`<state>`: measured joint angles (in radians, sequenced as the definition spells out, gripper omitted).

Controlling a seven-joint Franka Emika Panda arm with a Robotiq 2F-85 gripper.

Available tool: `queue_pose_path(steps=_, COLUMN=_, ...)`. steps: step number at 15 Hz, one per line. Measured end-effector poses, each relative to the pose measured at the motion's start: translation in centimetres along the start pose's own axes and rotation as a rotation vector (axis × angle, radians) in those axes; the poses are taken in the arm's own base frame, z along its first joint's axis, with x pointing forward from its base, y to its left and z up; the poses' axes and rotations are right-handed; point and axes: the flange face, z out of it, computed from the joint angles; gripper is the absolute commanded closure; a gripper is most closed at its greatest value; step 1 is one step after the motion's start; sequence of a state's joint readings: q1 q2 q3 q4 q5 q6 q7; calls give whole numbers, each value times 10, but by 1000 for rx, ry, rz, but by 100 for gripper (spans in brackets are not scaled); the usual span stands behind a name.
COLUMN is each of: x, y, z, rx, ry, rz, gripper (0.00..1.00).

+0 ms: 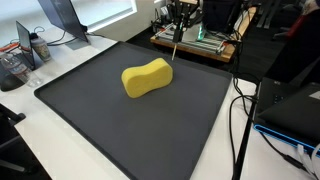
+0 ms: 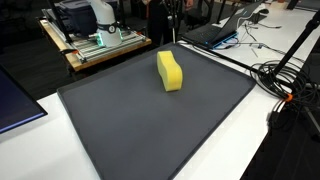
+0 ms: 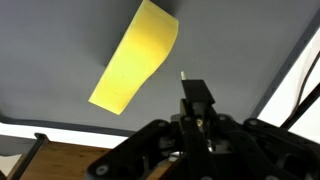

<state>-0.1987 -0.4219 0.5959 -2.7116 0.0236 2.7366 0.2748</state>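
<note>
Wrist view: the gripper is seen clamped shut on a thin stick. The yellow sponge is laid mid-mat, near the stick's tip and left of it. If struck off-centre, the sponge could be skidded aside, or the stick twisted in the grip.
</note>
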Motion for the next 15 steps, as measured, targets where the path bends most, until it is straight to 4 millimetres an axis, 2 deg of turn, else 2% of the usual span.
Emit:
queue_pose_path(steps=3, x=24, y=-7, z=-9, rx=-32, ry=-23, rz=7, gripper=97)
queue_pose_path(steps=8, x=82, y=-8, z=-20, rx=-74, ry=-72, rz=68, gripper=97)
queue_pose_path(steps=12, x=119, y=7, z=-12, rx=-100, ry=-177, rz=118, gripper=97)
queue_pose_path(steps=15, x=142, y=27, z=-15, rx=-105, ry=-248, rz=121, gripper=97)
